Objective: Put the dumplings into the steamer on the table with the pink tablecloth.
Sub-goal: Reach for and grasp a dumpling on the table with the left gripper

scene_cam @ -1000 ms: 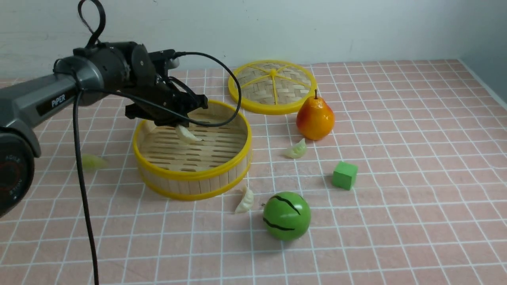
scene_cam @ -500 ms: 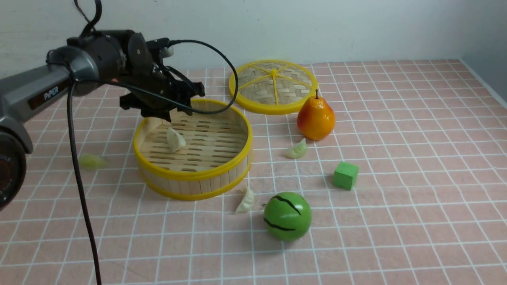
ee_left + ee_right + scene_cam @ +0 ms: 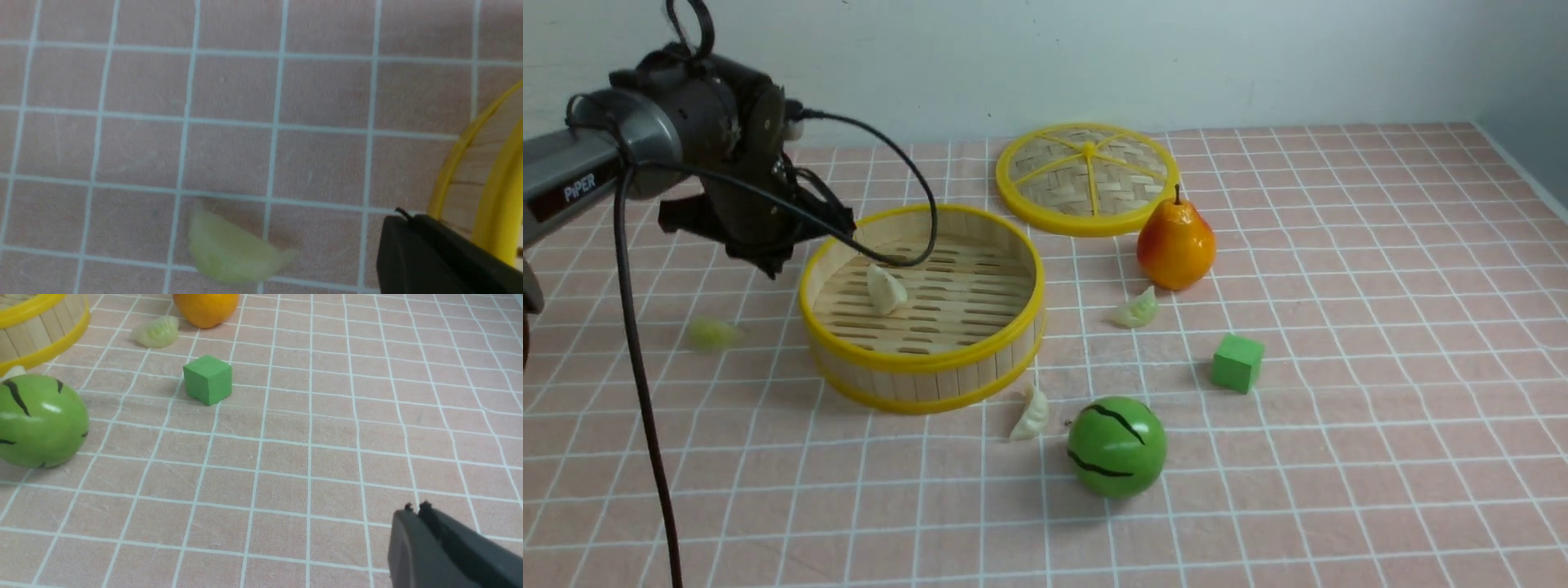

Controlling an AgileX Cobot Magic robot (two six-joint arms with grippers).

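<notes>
The steamer (image 3: pixel 915 363) stands left of centre on the pink tablecloth (image 3: pixel 1339 327). One cream dumpling (image 3: pixel 885 288) lies on its slatted floor. A pale green dumpling (image 3: pixel 712 333) lies on the cloth to its left and also shows in the left wrist view (image 3: pixel 233 257). Another dumpling (image 3: pixel 1135 310) lies by the pear, and one (image 3: pixel 1031 414) lies at the steamer's front. My left arm (image 3: pixel 727 171) hovers over the cloth just left of the steamer. My left gripper (image 3: pixel 404 216) is shut and empty. My right gripper (image 3: pixel 414 508) is slightly open and empty above bare cloth.
The flat woven lid (image 3: pixel 1086 175) lies behind the steamer. A pear (image 3: pixel 1176 241), a green cube (image 3: pixel 1237 362) and a green striped ball (image 3: pixel 1116 445) stand to the steamer's right. A wall runs along the table's far edge.
My left gripper let the cream dumpling go into the steamer. It then drew back left, from above the basket to over the cloth just left of it. The dumpling now lies still.
</notes>
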